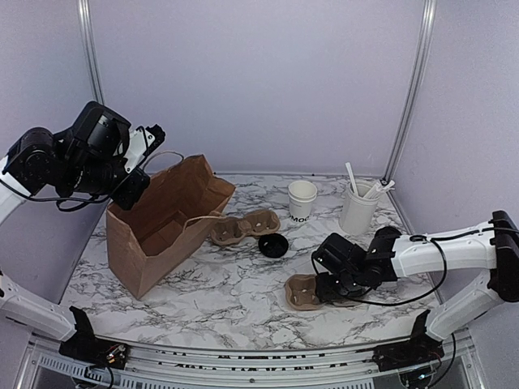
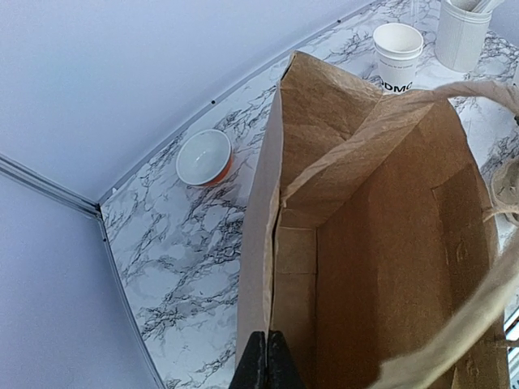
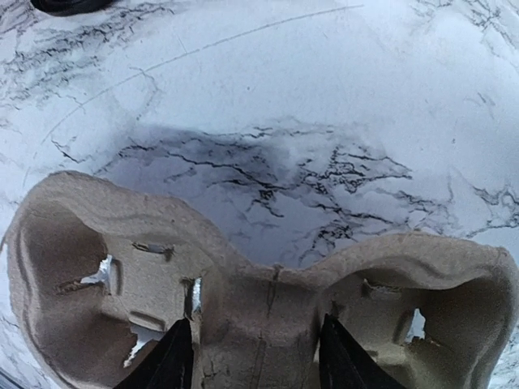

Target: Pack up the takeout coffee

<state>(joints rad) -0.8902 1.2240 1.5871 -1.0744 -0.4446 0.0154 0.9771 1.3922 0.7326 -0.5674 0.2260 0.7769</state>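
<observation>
Jaws first. My left gripper (image 2: pixel 267 361) is pinched fully closed on the far rim of the brown paper bag (image 2: pixel 381 243), up off the table, and the bag's mouth gapes wide under the wrist camera. My right gripper (image 3: pixel 255 326) is low on the marble table (image 1: pixel 211 284), jaws about halfway apart, one finger on either side of the middle ridge of a pulp cup carrier (image 3: pixel 268 292). Whether the pads are pressing on the cardboard, I can't tell from here.

The takeout coffee cup (image 1: pixel 302 198) stands upright near the back of the table, between the bag and the tall white utensil cup (image 1: pixel 359 207) — well apart from both grippers. Its top is uncovered, white inside, dark lettering on the side facing me. The black lid (image 1: pixel 273 245) lies flat on the marble in front of it, just beside the right end of a second carrier (image 1: pixel 243 227) — that one sits against the bag's front face.

Past the bag's far-left corner, the left wrist view picks up a small white bowl (image 2: pixel 204 158) with an orange-red band, close to the back wall.
</observation>
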